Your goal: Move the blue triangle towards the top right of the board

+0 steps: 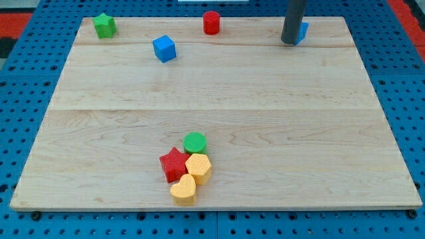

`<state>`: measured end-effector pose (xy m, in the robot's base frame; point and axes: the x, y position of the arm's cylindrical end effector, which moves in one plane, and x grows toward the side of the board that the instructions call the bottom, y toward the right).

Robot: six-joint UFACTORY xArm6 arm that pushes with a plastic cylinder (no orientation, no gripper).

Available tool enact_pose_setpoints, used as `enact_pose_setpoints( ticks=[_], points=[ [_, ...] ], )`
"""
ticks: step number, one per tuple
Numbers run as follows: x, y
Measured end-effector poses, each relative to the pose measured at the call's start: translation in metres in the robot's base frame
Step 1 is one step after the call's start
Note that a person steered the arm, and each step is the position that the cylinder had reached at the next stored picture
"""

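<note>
Camera view: my tip [289, 42] is seen at the far right of the tabletop [265, 119], touching the blue triangle [303, 30], which is mostly hidden behind the rod at its right. No jaws are carried, so their state cannot be told. A red cylinder [211, 22] is placed far centre, a blue cube [164, 48] and green star [104, 25] far left. Clustered near centre: green cylinder [195, 142], red star [174, 164], yellow hexagon [198, 168], yellow heart [184, 189].
</note>
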<state>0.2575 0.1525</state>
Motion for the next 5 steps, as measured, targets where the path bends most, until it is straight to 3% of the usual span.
enact_pose_setpoints(
  ticks=[1,4,5],
  points=[
    [-0.012,0.007],
    [0.019,0.016],
    [0.012,0.028]
  ],
)
